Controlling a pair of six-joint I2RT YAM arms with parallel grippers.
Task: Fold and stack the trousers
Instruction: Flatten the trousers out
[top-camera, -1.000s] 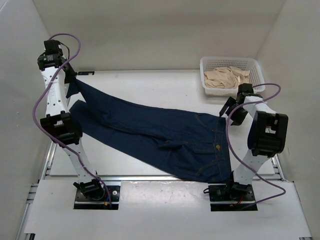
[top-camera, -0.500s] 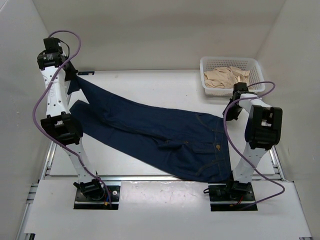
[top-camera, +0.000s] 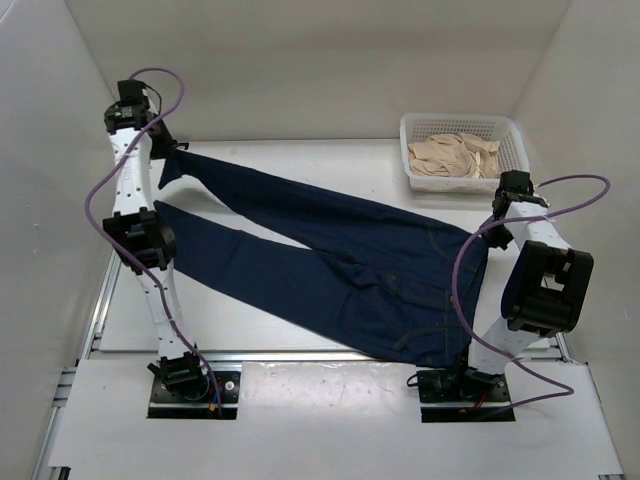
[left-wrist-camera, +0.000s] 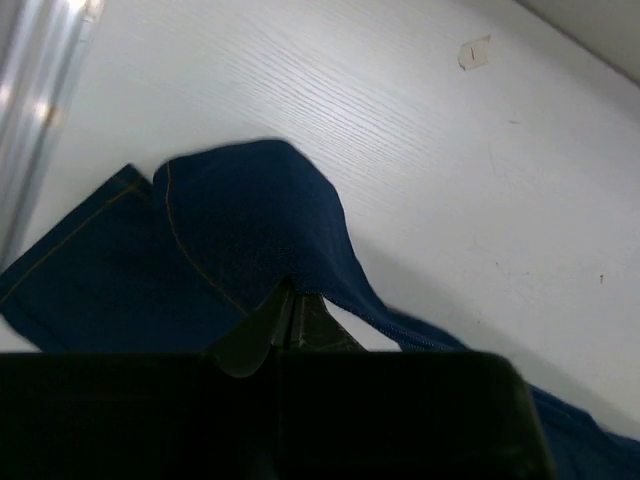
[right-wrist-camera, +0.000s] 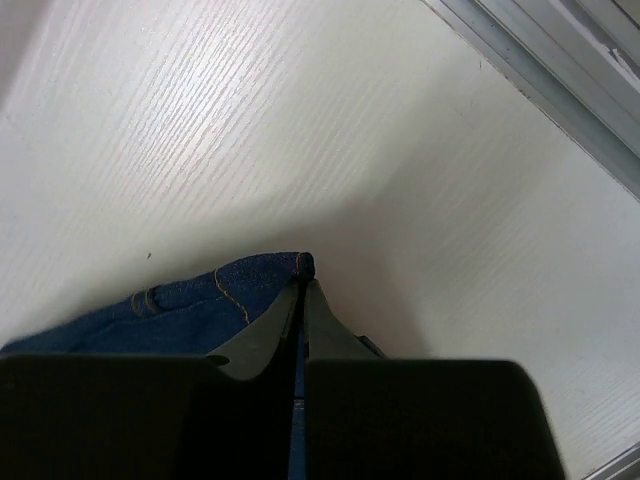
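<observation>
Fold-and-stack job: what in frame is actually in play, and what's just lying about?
In play:
- trousers
- left jaws, shut on a leg end
- right jaws, shut on the waist end

Lying about:
- white basket, far right corner
- beige cloth inside it

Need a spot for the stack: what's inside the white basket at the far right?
The white basket holds crumpled beige cloth, which fills most of it. Its floor and anything beneath the cloth are covered, so I cannot tell.
</observation>
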